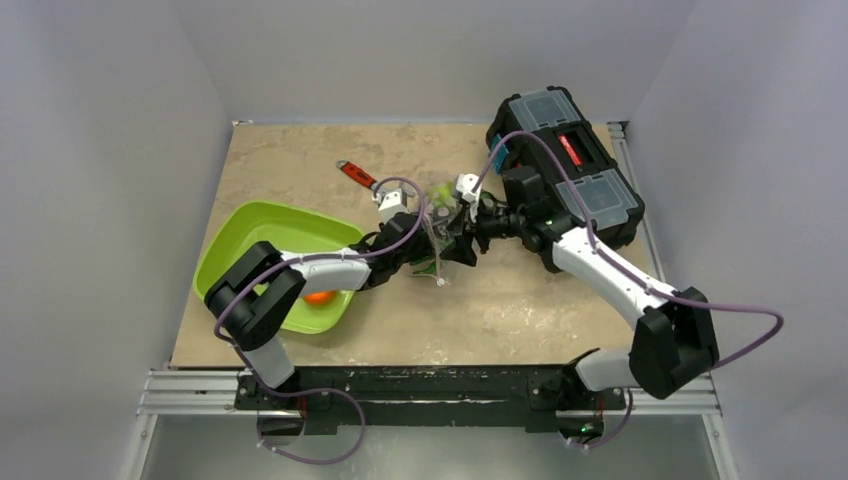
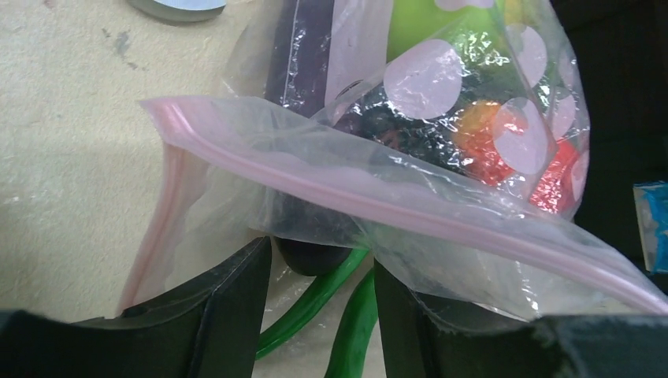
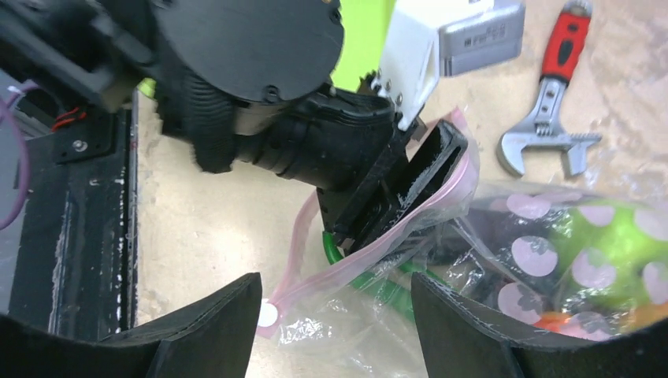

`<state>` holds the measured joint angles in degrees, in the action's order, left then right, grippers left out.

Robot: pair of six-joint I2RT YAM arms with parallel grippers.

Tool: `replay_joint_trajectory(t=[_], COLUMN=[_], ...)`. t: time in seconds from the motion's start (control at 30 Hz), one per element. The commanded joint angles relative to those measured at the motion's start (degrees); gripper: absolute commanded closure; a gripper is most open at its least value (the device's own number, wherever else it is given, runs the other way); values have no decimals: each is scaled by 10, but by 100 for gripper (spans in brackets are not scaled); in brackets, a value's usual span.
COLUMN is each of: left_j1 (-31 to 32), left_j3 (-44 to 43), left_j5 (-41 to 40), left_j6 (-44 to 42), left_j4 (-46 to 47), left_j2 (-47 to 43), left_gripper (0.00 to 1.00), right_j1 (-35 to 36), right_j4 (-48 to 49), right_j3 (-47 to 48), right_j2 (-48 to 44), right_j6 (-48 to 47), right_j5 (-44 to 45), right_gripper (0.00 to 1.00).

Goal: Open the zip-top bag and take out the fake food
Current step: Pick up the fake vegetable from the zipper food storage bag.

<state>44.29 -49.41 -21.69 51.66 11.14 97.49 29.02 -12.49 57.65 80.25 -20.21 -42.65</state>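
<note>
The zip-top bag [image 1: 438,205] lies mid-table, its pink zip strip [image 2: 410,209] parted and the mouth open. My left gripper [image 2: 319,315] is open with its fingers inside the bag mouth; two slim green pods [image 2: 315,303] and the end of the dark eggplant [image 2: 311,252] lie between its jaws. Red and orange pieces [image 2: 488,150] and a lime-green piece [image 3: 606,244] sit deeper in the bag. My right gripper [image 3: 335,331] is open and straddles the bag's [image 3: 370,323] corner from the other side. An orange fruit [image 1: 320,297] lies in the green tray [image 1: 262,232].
A red-handled wrench [image 1: 355,173] lies behind the bag, also seen in the right wrist view [image 3: 551,94]. A black toolbox [image 1: 565,170] stands at the back right, close to the right arm. The green tray sits at the left under the left arm.
</note>
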Motion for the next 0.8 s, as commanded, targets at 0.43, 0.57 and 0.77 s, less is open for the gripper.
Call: replay_joint_trajectory(t=[0.43, 0.57, 0.77], left_j1=[-26, -32, -40], left_j3=[59, 66, 71], left_j5=[89, 98, 109], left_j6=[-31, -34, -38], left_j4=[130, 137, 141], left_j2=[-22, -28, -30], left_gripper=[51, 50, 50], right_j1=[-47, -47, -46], right_j4=[58, 20, -15], right_j3=[160, 265, 383], right_j2=[111, 236, 357], right_j6=[115, 166, 180], right_j5=[235, 257, 260], right_gripper=[29, 30, 23])
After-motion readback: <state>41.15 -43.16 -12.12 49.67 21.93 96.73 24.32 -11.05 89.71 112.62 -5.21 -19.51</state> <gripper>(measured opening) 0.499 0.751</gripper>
